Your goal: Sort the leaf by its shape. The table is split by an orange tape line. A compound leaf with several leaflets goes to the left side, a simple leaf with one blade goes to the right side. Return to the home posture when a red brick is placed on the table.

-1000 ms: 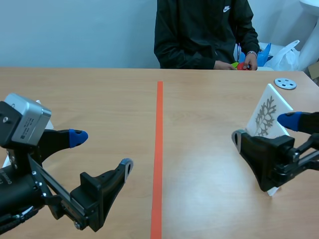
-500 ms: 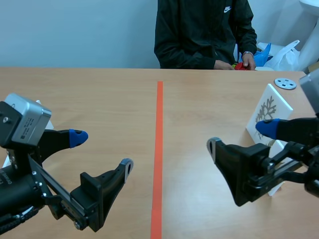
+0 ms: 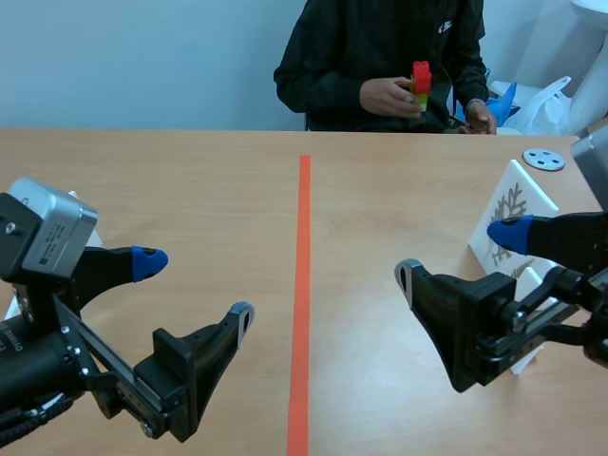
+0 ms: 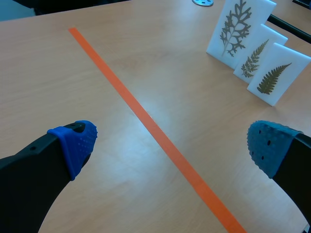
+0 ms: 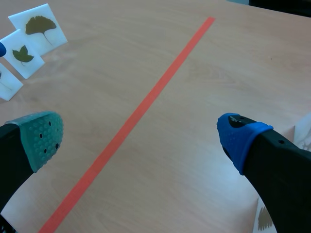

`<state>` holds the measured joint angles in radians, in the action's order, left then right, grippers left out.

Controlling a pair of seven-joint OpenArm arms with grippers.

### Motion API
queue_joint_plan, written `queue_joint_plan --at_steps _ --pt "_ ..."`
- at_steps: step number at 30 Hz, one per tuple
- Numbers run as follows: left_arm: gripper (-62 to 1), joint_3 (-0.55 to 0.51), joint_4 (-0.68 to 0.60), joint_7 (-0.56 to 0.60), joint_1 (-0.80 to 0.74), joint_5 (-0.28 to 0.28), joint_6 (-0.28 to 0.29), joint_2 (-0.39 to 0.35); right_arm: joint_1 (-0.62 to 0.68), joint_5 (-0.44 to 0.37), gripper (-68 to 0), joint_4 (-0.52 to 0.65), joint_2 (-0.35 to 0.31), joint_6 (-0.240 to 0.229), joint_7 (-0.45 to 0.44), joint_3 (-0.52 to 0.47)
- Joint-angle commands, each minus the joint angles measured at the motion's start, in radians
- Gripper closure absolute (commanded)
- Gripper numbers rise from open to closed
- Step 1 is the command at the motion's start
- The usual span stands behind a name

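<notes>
Three white leaf cards stand in a row right of the orange tape line (image 3: 304,285): a lobed compound leaf (image 4: 240,26) and two fern-like leaves (image 4: 255,56) (image 4: 277,75). In the scene view the front card (image 3: 513,211) shows behind my right gripper (image 3: 458,255), which hangs open and holds nothing. My left gripper (image 3: 195,287) is open and holds nothing, low on the left side. Across the line stand a ginkgo card (image 5: 41,24) and a small-leaf card (image 5: 22,54). A person's hand holds a red brick (image 3: 421,76) on a small stack in the air, above the table's far edge.
A grey disc (image 3: 543,159) lies at the far right near the cards. Plastic bags (image 3: 546,104) sit behind the table's right corner. The person sits at the far side, about midway. Bare wood (image 3: 380,199) spreads around the tape line.
My right gripper has pulled away from the front card toward the middle and nearer the front edge. The person has lifted the red brick from the table's far edge. The left arm has not moved.
</notes>
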<state>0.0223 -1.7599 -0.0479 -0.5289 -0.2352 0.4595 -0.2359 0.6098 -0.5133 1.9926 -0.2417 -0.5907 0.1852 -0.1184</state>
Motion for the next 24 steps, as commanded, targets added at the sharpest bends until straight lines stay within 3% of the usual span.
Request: queue_joint_plan --at_steps 1,12,15,24 --pt "-62.3 -0.002 -0.019 0.021 0.000 -0.008 -0.001 0.000 -0.011 -0.018 -67.9 0.006 -0.016 -0.002 -0.012 -0.012" --pt "-62.3 -0.002 -0.019 0.021 0.000 -0.008 -0.001 0.000 -0.012 -0.041 -67.9 0.006 -0.038 0.004 -0.016 -0.012" --pt "-62.3 -0.002 -0.019 0.021 0.000 -0.008 -0.001 0.000 -0.011 -0.041 -67.9 0.006 -0.038 0.045 -0.014 -0.012" --pt "-62.3 -0.002 -0.019 0.020 0.000 -0.008 -0.001 0.000 -0.011 -0.039 -67.9 0.006 -0.038 0.111 -0.011 -0.012"
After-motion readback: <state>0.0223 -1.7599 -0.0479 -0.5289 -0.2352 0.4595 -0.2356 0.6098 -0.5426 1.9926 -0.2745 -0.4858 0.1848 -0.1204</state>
